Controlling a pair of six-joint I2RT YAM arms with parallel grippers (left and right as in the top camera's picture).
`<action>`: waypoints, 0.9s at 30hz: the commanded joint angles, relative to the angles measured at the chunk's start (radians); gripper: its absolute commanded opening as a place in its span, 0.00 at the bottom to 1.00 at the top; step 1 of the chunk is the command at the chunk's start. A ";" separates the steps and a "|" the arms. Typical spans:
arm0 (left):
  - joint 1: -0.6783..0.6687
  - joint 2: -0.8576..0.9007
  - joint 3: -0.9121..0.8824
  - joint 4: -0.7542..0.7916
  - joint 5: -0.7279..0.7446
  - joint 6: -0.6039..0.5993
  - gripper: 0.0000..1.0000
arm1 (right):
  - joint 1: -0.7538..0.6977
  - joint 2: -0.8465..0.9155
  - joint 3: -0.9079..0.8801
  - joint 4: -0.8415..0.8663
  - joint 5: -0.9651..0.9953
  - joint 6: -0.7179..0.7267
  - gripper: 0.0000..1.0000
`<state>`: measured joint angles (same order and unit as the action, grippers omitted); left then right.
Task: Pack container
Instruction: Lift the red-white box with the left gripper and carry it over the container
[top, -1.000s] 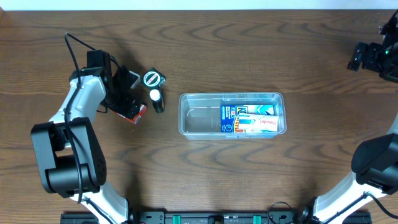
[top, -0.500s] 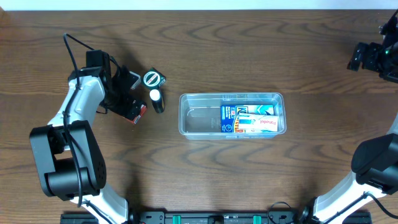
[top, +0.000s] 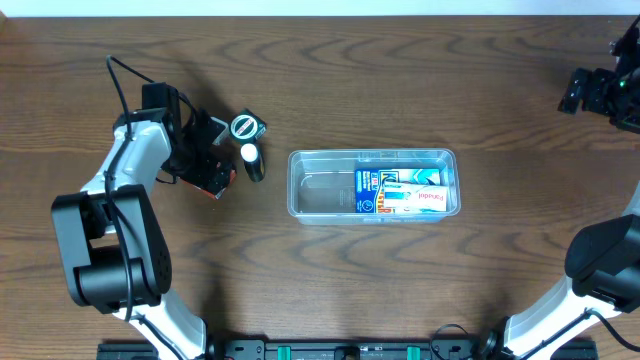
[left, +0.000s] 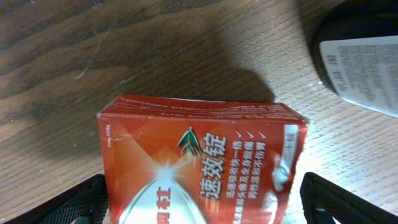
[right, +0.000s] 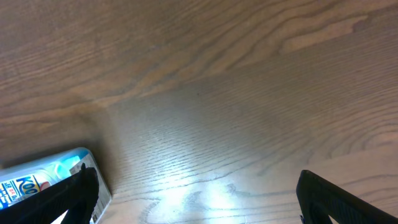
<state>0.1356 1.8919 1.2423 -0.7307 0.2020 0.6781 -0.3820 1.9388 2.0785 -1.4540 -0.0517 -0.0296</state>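
Note:
The clear plastic container lies at the table's middle, with blue and white boxes in its right half. A red box with Chinese print lies on the wood to the container's left; it also shows in the overhead view. My left gripper is low over it, open, with one finger on each side of the box. My right gripper is open and empty at the far right back. Its wrist view shows bare wood between the fingers and a corner of the container.
A black bottle with a white cap and a dark green box with a round white emblem on top lie just right of the red box. The bottle's label shows in the left wrist view. The container's left half holds nothing.
The left arm has shifted very slightly over the red box; nothing else has moved.

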 joint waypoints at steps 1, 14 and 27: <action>0.005 0.024 0.018 0.006 -0.024 0.010 0.98 | -0.005 -0.024 0.016 -0.001 0.002 0.014 0.99; 0.005 0.095 0.018 0.022 -0.023 0.010 0.99 | -0.005 -0.024 0.016 -0.001 0.002 0.014 0.99; 0.005 0.088 0.019 0.027 -0.024 -0.043 0.79 | -0.005 -0.024 0.016 -0.001 0.002 0.014 0.99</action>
<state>0.1360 1.9598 1.2514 -0.7006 0.1764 0.6693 -0.3820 1.9388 2.0785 -1.4540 -0.0517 -0.0292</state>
